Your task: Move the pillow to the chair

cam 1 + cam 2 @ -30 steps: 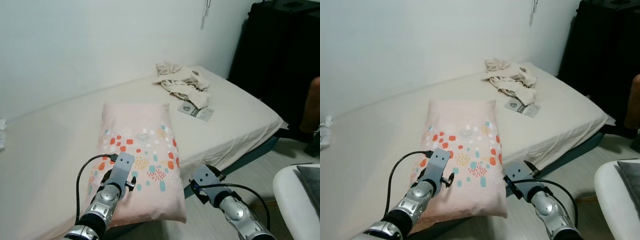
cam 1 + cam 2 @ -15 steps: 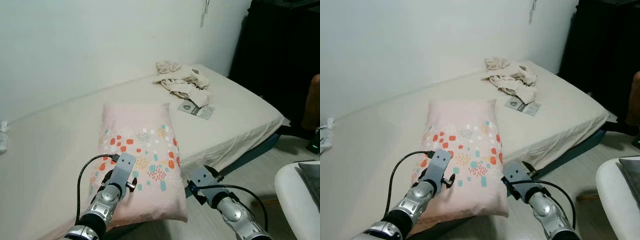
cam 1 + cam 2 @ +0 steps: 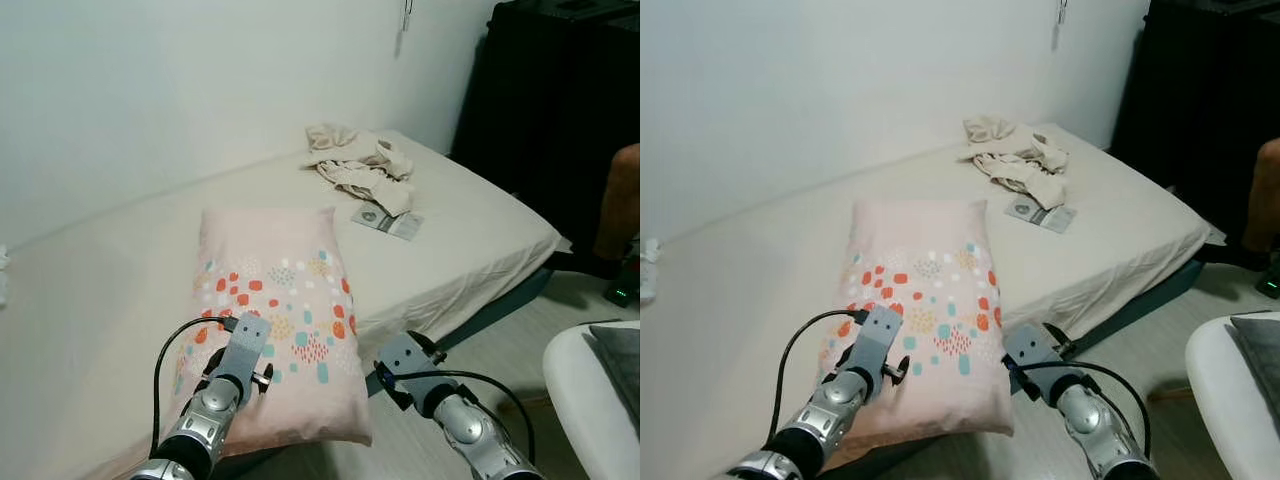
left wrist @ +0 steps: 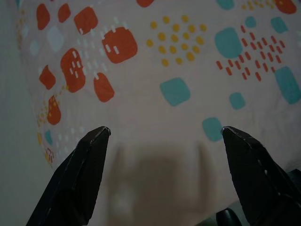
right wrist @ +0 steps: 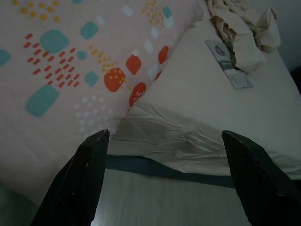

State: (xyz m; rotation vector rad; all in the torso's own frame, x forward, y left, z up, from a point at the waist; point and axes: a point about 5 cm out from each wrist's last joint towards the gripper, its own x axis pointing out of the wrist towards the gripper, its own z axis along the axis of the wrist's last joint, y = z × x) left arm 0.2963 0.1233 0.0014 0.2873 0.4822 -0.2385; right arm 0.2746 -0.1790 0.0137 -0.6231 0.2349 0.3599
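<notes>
A pink pillow (image 3: 270, 310) with red, teal and yellow spots lies lengthwise on the bed (image 3: 470, 235), its near end hanging over the bed's front edge. My left gripper (image 4: 163, 134) hovers close above the pillow's near end, open, with its shadow on the fabric. My right gripper (image 5: 164, 136) is open too. It hangs just off the pillow's right near corner, over the bed's edge and the floor. A white rounded seat (image 3: 585, 385), apparently the chair, shows at the lower right with a grey item on it.
Crumpled beige clothes (image 3: 355, 165) and a small printed packet (image 3: 388, 222) lie at the bed's far end. A black cabinet (image 3: 560, 100) stands at the right. A person's leg (image 3: 618, 200) is by it. Bare floor (image 3: 510, 345) lies between bed and seat.
The camera has shifted a little. Both arms stay by the pillow's near end, the left one slightly lower. The pillow has not moved.
</notes>
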